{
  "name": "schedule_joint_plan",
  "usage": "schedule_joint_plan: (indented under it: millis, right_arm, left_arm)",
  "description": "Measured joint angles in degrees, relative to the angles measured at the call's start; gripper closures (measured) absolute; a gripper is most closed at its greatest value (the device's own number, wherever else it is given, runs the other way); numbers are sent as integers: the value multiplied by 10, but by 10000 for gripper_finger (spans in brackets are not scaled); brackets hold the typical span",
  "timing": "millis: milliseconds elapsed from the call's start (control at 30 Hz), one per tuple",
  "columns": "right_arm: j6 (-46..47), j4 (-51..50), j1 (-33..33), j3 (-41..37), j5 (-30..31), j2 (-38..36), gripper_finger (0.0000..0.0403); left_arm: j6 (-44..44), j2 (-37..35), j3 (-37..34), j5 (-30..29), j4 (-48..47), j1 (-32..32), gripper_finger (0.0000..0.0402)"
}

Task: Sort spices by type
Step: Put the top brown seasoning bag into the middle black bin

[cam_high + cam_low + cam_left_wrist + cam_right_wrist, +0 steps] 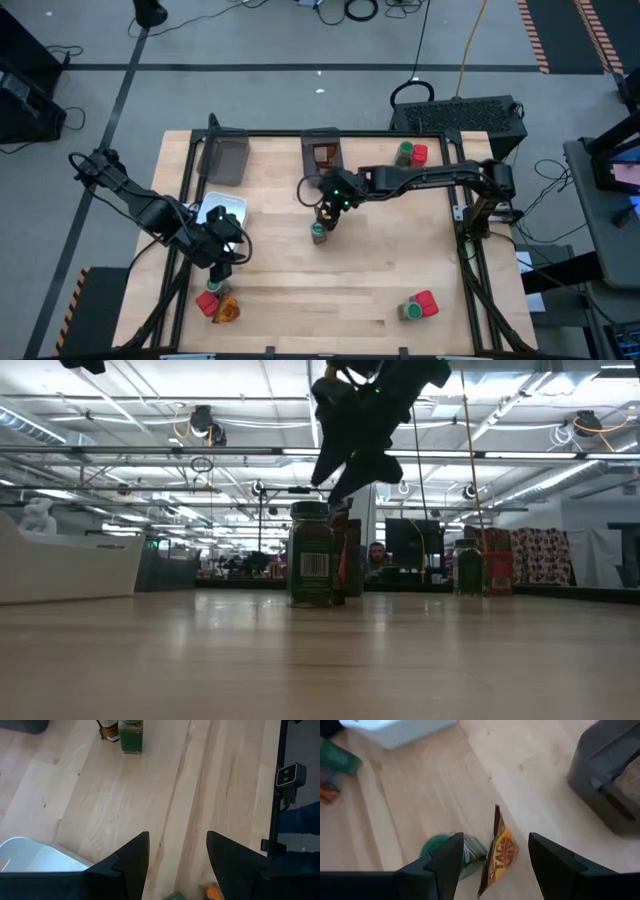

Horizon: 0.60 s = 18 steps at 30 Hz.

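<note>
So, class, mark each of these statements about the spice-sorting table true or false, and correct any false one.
1. The right gripper hangs over the middle of the table, above a green-lidded jar and a packet. True.
2. The right gripper grips the packet. False: its fingers are open and empty.
3. The left gripper is open with nothing between its fingers. True.
4. The white tray sits at the table's right edge. False: it lies on the left side, beside the left arm.
</note>
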Motion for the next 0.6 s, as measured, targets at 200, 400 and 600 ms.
schedule_joint_plan:
  millis: [200, 400, 600]
  right_arm:
    - [1, 26, 9, 1, 4, 25, 197]
    - [5, 27, 12, 1, 13, 48, 197]
    - [29, 49, 10, 1, 22, 75, 197]
  left_arm:
    - [-3, 0, 0, 0, 2, 0, 199]
    - [-3, 0, 0, 0, 2, -1, 199]
    - [-3, 0, 0, 0, 5, 0, 199]
